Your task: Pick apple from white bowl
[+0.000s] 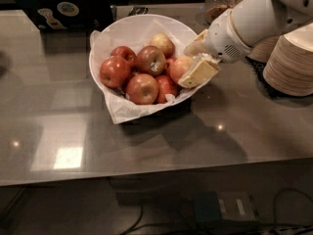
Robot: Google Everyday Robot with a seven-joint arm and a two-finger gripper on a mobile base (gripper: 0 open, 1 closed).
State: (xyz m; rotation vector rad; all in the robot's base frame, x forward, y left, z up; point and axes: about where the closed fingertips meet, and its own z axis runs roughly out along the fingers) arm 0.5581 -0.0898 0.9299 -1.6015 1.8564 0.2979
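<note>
Grey counter (73,111), upper centre: white bowl (128,24); apple (176,65), likely firm, slippery, bruisable, flanked by wide-spread gripper (186,68); grip mid-girth.

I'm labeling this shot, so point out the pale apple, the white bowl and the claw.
pale apple (177,66), camera view, its blushed skin.
white bowl (142,26), camera view, far inner wall.
claw (190,62), camera view, its front end, over the bowl's right side.

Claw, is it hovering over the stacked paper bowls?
No, the claw is inside the white bowl's rim, right beside the pale apple.
</note>
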